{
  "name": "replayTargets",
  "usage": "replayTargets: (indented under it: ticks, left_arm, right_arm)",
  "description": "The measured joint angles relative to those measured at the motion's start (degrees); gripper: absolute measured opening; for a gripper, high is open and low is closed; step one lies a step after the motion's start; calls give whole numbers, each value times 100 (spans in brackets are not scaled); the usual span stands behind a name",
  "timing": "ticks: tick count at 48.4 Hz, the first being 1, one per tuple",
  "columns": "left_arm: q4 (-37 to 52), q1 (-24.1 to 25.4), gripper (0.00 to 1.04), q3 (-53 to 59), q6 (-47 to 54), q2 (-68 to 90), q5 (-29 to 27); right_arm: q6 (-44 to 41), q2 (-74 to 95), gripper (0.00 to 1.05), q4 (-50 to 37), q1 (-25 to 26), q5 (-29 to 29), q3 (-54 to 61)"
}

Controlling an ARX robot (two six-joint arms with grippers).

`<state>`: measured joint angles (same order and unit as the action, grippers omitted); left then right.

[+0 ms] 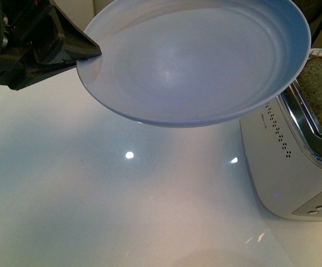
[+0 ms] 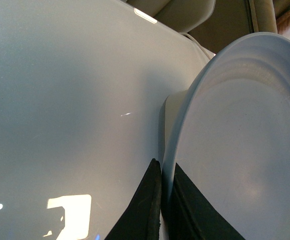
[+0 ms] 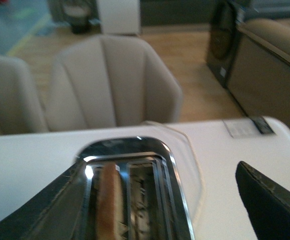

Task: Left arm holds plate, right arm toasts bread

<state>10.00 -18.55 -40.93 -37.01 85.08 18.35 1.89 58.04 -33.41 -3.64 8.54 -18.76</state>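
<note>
- Our left fingers [image 1: 66, 41] are closed on the rim of the pale blue plate [image 1: 194, 67] and hold it in the air above the glossy white desk [image 1: 94, 200]. The plate is slightly tilted and empty. In the left wrist view the rim is clamped tight between the two dark wedges.
- In the front view the plate's edge overlaps the silver toaster [image 1: 283, 161]. We cannot tell whether the two touch.
- The slice of wholemeal bread [image 1: 319, 83] stands in a toaster slot, its rounded top rising above the chrome. The right wrist view shows it edge-on in one of the two slots.
- Our right fingers [image 3: 270, 200] are spread wide and hold nothing, poised above the toaster with the slots between them.
- We judge the task partly done: the plate is up and the bread is loaded.
- The crumb looks light brown, but we cannot tell whether it has been toasted, and no lever is in view.
- What is left is either to start the toaster or, if the slice is ready, to lift it onto the waiting plate.
- A beige chair [image 3: 114, 85] stands beyond the desk.
</note>
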Motion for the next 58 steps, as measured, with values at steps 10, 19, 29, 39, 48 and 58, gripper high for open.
replayTargets:
  ticks: [10,19,29,39,48,58]
  left_arm:
    - [0,0,3,0,-2,-2,2]
    - [0,0,3,0,-13,-2,0]
    - [0,0,3,-2,-15,0,2]
    - [0,0,3,-2,-15,0,2]
    - [0,0,3,-4,-17,-2,2]
    - [0,0,3,-7,-17,-2,0]
  right_arm:
    - [-127,-605,43,-758,348,-831,813]
    - [-142,-1137,12,-544,350,-839,1156]
    - [-166,-1751,2,-188,352,-839,1423]
    - [-166,-2455,2,273,354,-839,1661]
    - [-170,-2802,2,396,356,-841,1773]
    - [-170,-3460,2,1010,354,-846,1773]
